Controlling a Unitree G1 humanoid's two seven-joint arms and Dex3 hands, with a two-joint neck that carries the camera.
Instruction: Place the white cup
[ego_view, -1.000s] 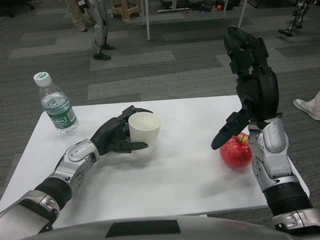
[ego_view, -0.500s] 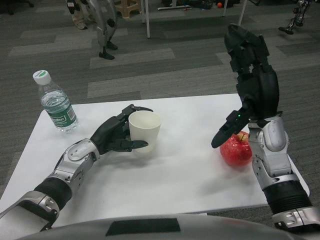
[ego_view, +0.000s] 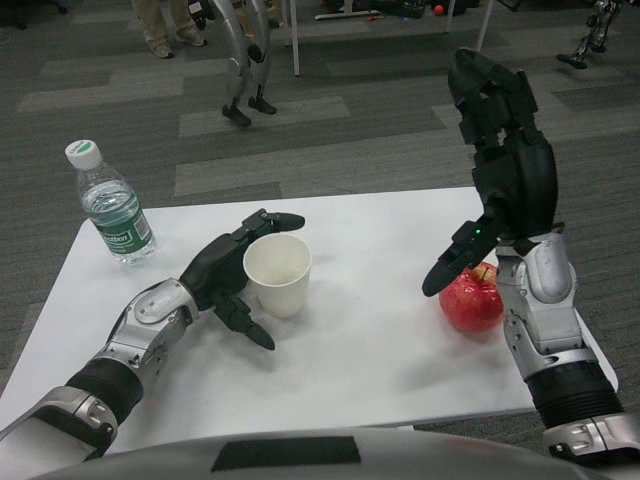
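The white cup (ego_view: 277, 274) is a plain, slightly tapered paper-looking cup, open mouth up, standing upright on the white table (ego_view: 370, 345) a little left of centre. The left hand (ego_view: 232, 268) lies just beside it on its left, fingers spread and released; one reaches behind the rim, another points out low in front, and whether any touch the wall I cannot tell. The right hand (ego_view: 498, 170) is raised above the red apple (ego_view: 471, 301), fingers loose, holding nothing. A water bottle (ego_view: 109, 204) stands near the far left corner. Bare tabletop stretches between cup and apple, and toward the near edge.
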